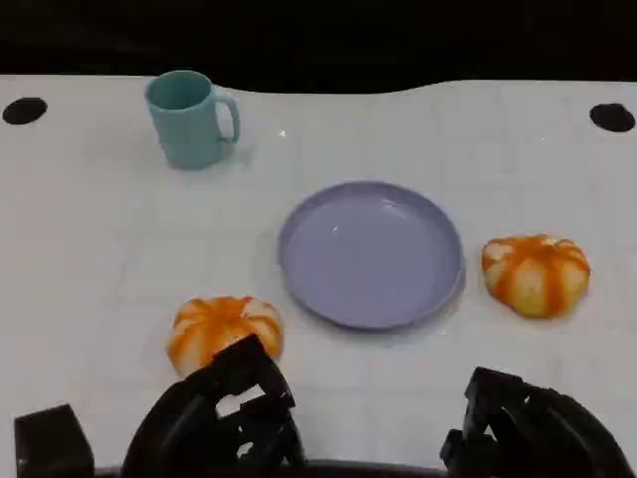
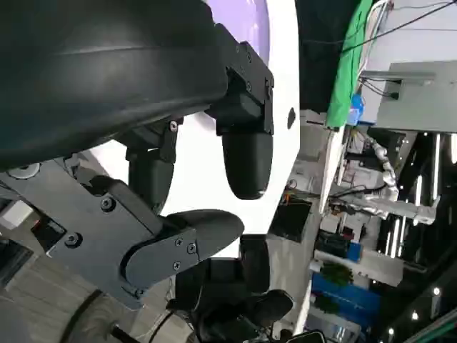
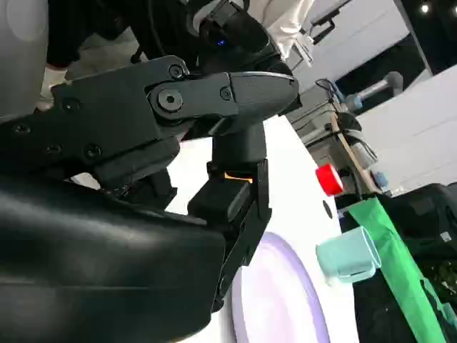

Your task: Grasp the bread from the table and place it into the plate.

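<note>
white desk point(image 1: 90, 259) before me, head view. lavender plate point(image 1: 370, 253) sits near the middle, nothing on it. two orange-and-white bread rolls lie on the desk, one to each side of the plate: left bread point(image 1: 225, 331) near the plate's lower-left rim, apart from it; right bread point(image 1: 535, 273) just beside the plate's right rim, a narrow gap between them. neither roll is on the plate.

teal mug point(image 1: 189, 119) stands upright at the far left of the desk, handle turned toward the plate, well apart from it. two black round marks at the far corners of the desk point(image 1: 24, 110) point(image 1: 611, 117).

my left hand point(image 1: 224, 413) is at the near edge, fingers reaching up to the near side of the left bread; its topmost part overlaps the roll's lower edge in the head view, and i cannot tell whether it touches. in the left wrist view the fingers point(image 2: 246, 153) stand apart with white desk showing between them, nothing held.

my right hand point(image 1: 528, 428) is low at the near right edge, well apart from the right bread. in the right wrist view its fingers point(image 3: 239, 189) are nearly closed over the desk, nothing between them, with the plate point(image 3: 275, 300) and the mug point(image 3: 348, 254) beyond them.
</note>
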Robot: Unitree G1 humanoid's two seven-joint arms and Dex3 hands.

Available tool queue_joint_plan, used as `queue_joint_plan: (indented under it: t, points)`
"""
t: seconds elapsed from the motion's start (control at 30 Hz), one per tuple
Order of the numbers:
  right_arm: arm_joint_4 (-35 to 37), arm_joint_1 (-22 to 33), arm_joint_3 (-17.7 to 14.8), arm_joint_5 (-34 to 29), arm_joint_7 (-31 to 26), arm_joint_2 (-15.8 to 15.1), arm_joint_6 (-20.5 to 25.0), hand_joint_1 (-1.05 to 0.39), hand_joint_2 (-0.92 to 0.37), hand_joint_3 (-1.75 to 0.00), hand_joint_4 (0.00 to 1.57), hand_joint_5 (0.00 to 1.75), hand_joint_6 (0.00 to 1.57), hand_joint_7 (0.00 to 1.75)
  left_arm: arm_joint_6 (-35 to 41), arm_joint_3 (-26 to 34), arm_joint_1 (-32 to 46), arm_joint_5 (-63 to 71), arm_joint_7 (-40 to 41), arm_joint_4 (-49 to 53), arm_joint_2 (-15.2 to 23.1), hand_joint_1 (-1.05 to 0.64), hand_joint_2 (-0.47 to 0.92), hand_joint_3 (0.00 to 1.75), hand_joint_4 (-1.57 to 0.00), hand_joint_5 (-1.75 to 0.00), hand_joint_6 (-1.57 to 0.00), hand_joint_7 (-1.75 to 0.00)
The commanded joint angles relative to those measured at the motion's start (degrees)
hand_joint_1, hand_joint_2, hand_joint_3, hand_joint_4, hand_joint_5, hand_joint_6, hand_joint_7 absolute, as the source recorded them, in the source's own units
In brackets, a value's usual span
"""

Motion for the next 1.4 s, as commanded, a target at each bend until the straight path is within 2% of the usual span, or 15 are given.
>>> queue_joint_plan:
  t: [0.03, 0.63, 0.83, 0.93, 0.97, 1.0, 1.1, 1.17, 1.2, 1.3, 1.4]
  points:
    - [-0.5, 0.3, -0.2, 0.6, 0.1, -0.3, 0.1, -0.70, -0.92, -0.24, 0.85, 1.61, 0.76, 1.37, -0.1, 0.2, 0.4, 0.3, -0.5, -0.4, 0.9, -0.39, 0.42, 1.04, -0.62, -1.75, -0.40, -1.75]
    - [-0.7, 0.3, -0.2, 0.4, 0.2, -0.5, 0.3, -0.70, -0.92, -0.25, 0.85, 1.60, 0.75, 1.35, 0.8, 0.1, 0.6, 0.0, -0.4, -0.9, 0.9, -0.39, 0.41, 1.04, -0.62, -1.75, -0.40, -1.75]
    - [-0.5, 0.1, -0.2, 0.6, 0.1, -0.3, 0.8, -0.70, -0.92, -0.23, 0.86, 1.60, 0.76, 1.34, -2.3, 0.7, 0.5, -0.2, -0.8, 0.2, -0.2, -0.29, 0.49, 0.86, -0.50, -1.75, -0.35, -1.74]
    - [-0.4, 0.0, -0.1, 0.4, 0.0, -0.2, 0.5, -0.70, -0.92, -0.23, 0.86, 1.60, 0.77, 1.34, -4.3, 0.9, 0.7, 1.2, 0.8, 0.3, -0.9, -0.27, 0.56, 0.70, -0.39, -1.75, -0.33, -1.64]
    - [-0.4, 0.0, -0.1, 0.3, 0.0, -0.2, 0.3, -0.70, -0.92, -0.23, 0.86, 1.60, 0.77, 1.34, -5.2, 0.9, 0.7, 2.0, 1.4, 0.4, -1.1, -0.31, 0.65, 0.52, -0.34, -1.73, -0.34, -1.52]
    - [-0.6, 0.0, 0.0, 0.2, -0.2, -0.2, 0.5, -0.70, -0.92, -0.24, 0.86, 1.60, 0.77, 1.34, -6.5, 1.0, 0.6, 3.1, 2.1, 0.5, -1.3, -0.32, 0.72, 0.40, -0.32, -1.72, -0.35, -1.47]
    - [-1.1, 0.0, 0.3, -0.2, -0.8, -0.2, 0.7, -0.70, -0.92, -0.23, 0.86, 1.60, 0.78, 1.34, -8.8, 1.1, 0.4, 5.6, 3.7, 0.0, -1.0, -0.43, 0.89, 0.12, -0.32, -1.54, -0.37, -1.22]
    - [-1.2, -0.1, 0.4, -0.1, -0.9, -0.1, 0.7, -0.70, -0.92, -0.24, 0.86, 1.60, 0.78, 1.35, -10.3, 1.2, 0.1, 8.5, 5.7, -1.0, -0.5, -0.49, 0.91, 0.09, -0.39, -1.40, -0.43, -1.00]
    - [-1.2, -0.1, 0.5, 0.0, -1.0, 0.0, 0.8, -0.70, -0.92, -0.24, 0.86, 1.60, 0.78, 1.35, -11.2, 1.3, -0.1, 9.8, 6.5, -1.2, -0.3, -0.51, 0.92, 0.11, -0.41, -1.33, -0.44, -0.84]
    - [-1.4, -0.2, 0.5, 0.1, -1.2, -0.1, 1.0, -0.70, -0.92, -0.25, 0.86, 1.60, 0.78, 1.35, -12.0, 1.3, -0.5, 17.6, 11.1, -3.2, 1.5, -0.57, 0.92, 0.17, -0.42, -1.17, -0.47, -0.57]
    - [-1.5, -0.1, 0.6, 0.0, -1.0, -0.1, 0.9, -0.70, -0.92, -0.25, 0.85, 1.60, 0.78, 1.36, -9.5, 1.0, -0.4, 24.6, 14.8, -7.1, 3.4, -0.55, 0.92, 0.17, -0.40, -1.02, -0.50, -0.35]
